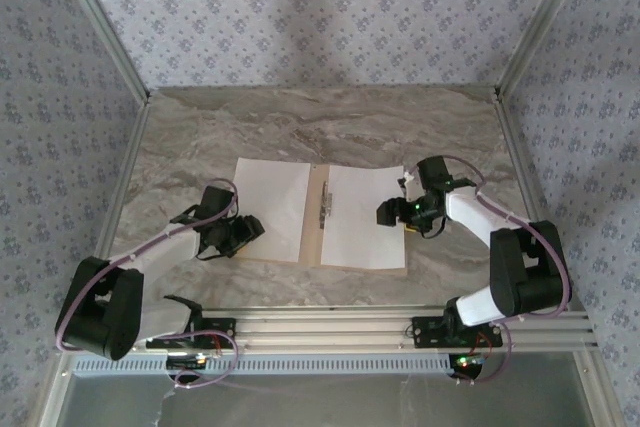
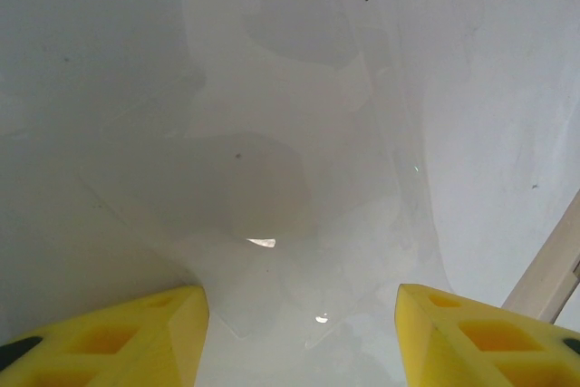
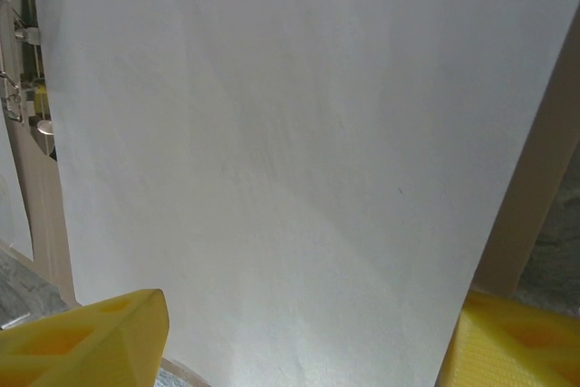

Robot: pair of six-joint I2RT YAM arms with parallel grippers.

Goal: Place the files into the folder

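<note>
The left jaws are spread, yellow fingers (image 2: 109, 346) wide apart over the left sheet (image 2: 272, 133) and pinching nothing. The paper is blank white, with soft shadows and a slight ripple. The right jaws are also spread, fingers (image 3: 91, 342) to either side of the right sheet (image 3: 290, 133), which is smooth and plain. Both sheets lie inside the open tan folder (image 1: 314, 242), one on each half, with the metal clip (image 1: 325, 209) on the spine between them. A tan border shows past the right sheet's outer edge. Open marbled tabletop (image 1: 300, 117) runs from the folder's far edge to the patterned walls (image 1: 320, 7), with narrower strips at both sides.
</note>
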